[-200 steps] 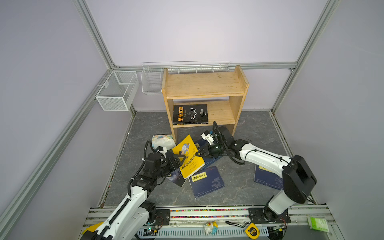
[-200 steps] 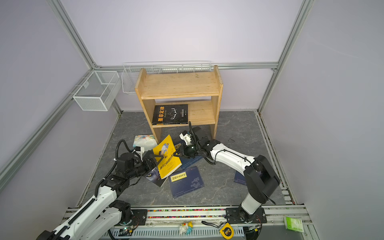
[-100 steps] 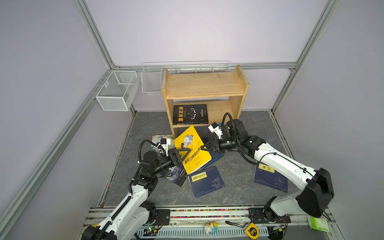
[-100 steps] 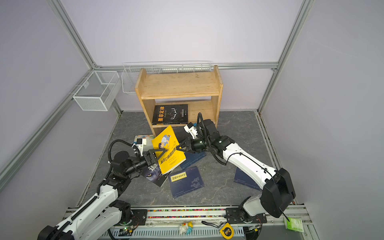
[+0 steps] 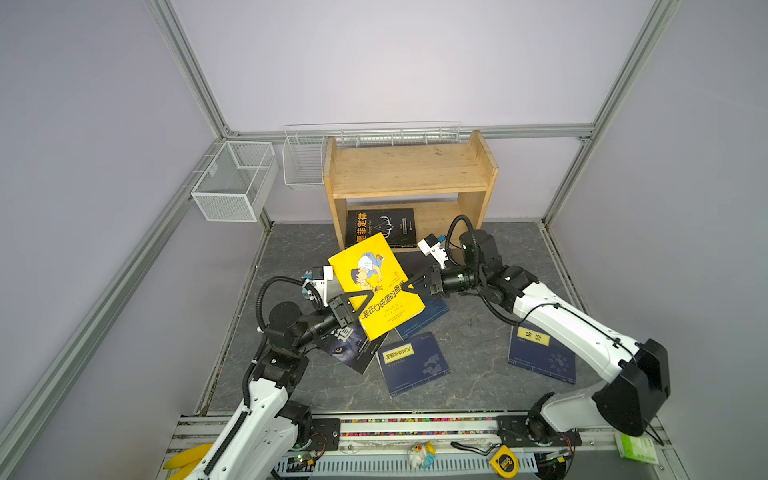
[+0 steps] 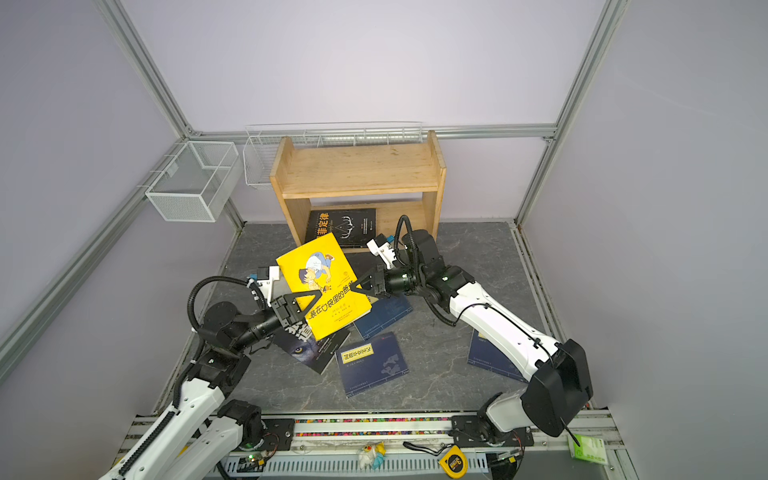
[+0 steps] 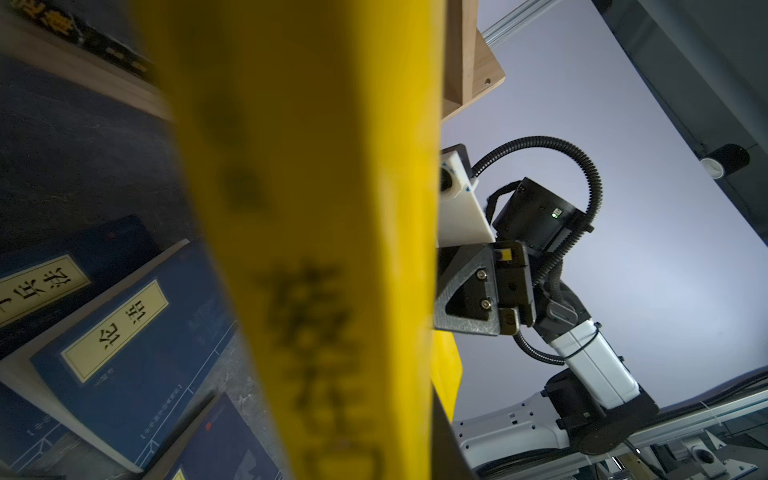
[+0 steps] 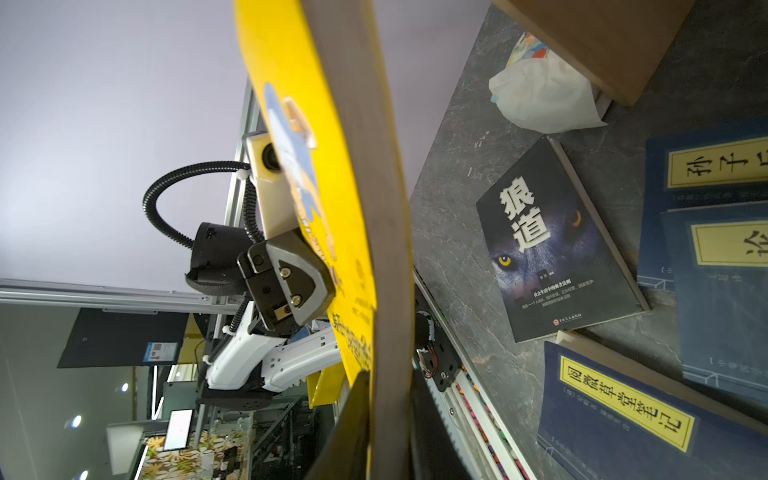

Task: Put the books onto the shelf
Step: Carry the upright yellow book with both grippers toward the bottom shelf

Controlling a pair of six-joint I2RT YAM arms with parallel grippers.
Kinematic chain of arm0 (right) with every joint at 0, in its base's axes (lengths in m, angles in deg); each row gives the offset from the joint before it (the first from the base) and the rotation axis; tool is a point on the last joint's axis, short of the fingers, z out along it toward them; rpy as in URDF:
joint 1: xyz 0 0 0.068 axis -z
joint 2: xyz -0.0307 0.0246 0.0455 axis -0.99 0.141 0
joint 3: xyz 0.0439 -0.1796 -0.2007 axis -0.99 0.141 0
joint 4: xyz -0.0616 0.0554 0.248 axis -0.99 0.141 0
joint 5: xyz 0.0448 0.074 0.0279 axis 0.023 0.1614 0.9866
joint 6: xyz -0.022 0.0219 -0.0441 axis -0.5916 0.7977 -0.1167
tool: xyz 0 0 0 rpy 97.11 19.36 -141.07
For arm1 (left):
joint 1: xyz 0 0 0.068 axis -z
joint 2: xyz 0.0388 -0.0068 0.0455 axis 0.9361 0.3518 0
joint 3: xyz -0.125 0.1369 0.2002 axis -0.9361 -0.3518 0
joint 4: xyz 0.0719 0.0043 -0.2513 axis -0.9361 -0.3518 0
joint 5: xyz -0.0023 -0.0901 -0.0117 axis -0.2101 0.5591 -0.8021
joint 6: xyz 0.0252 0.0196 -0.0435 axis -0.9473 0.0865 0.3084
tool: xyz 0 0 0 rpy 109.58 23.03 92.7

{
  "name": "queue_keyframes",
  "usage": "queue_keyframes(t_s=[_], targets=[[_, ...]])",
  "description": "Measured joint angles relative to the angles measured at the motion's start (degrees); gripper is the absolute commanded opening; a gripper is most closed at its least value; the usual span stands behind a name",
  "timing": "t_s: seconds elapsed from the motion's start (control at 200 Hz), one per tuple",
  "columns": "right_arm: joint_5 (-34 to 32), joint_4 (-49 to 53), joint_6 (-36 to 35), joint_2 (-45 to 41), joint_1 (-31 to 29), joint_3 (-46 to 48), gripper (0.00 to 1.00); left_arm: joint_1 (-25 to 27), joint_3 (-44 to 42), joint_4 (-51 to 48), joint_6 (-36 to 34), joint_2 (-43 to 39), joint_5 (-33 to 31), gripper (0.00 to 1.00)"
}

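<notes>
Top views: left gripper (image 5: 363, 305) clamps the yellow book (image 5: 370, 270) by its edge; right gripper (image 5: 408, 287) straddles the opposite edge, grip unclear; title "装在口袋里的爸爸".

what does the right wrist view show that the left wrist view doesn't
Only the right wrist view shows the black wolf-cover book lying flat, the white packet near the shelf, and the left gripper clamped on the yellow book. Only the left wrist view shows the right gripper at that book's edge and, blurred, the black book on the shelf's lower board. Both share the yellow book close up and navy books with yellow labels.
</notes>
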Motion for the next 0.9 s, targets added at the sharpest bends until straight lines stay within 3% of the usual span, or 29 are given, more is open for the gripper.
queue_keyframes(t_s=[0.03,0.085,0.255,0.475,0.685,0.9], targets=[[-0.6,-0.2,0.1,0.0,0.4,-0.2,0.58,0.5,0.9,-0.9,-0.7,-0.3,-0.8,0.06],[-1.6,-0.6,-0.2,0.0,1.4,-0.4,0.66,1.9,2.4,-2.8,-2.0,-0.8,-2.7,0.0],[-4.6,-1.4,-0.2,0.0,5.4,-0.6,0.81,6.5,5.9,-6.7,-3.1,1.9,-10.0,0.0],[-7.8,-2.6,-0.3,-3.6,10.3,3.8,0.98,8.7,6.8,-3.8,2.1,11.4,-20.3,0.0],[-9.2,-7.4,1.5,-9.8,12.0,11.2,0.98,11.8,10.6,1.4,6.8,18.7,-26.4,0.0],[-8.4,-19.7,9.5,-12.2,11.9,21.7,0.98,13.5,14.1,6.7,10.1,22.4,-30.5,0.0]])
